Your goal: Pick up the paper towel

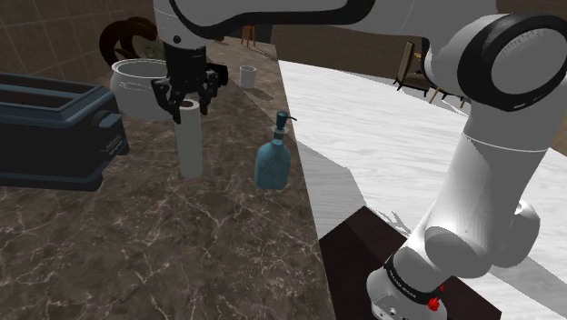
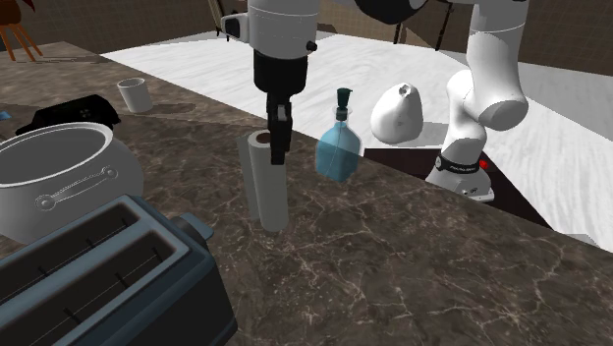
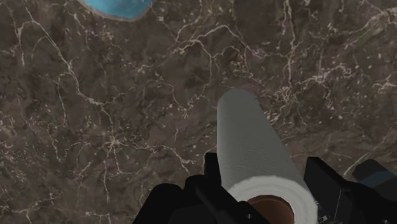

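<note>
The paper towel (image 1: 189, 145) is a plain whitish roll with a brown core, standing upright on the dark marble counter (image 1: 182, 245). The roll (image 2: 265, 192) is seen again in the second exterior view. My black gripper (image 1: 188, 102) has come down over its top end and is open, one finger on each side of the roll. In the wrist view the roll (image 3: 248, 140) runs away from the gripper (image 3: 264, 194), and the fingers (image 3: 213, 175) stand close against its sides near the top. The roll's base rests on the counter.
A blue soap bottle (image 1: 273, 159) stands close beside the roll, toward the counter's edge. A dark toaster (image 1: 50, 127) and a white pot (image 1: 136, 82) sit on the other side. A small white cup (image 1: 247, 75) is farther back. A white jug (image 2: 398, 113) stands near the arm's base.
</note>
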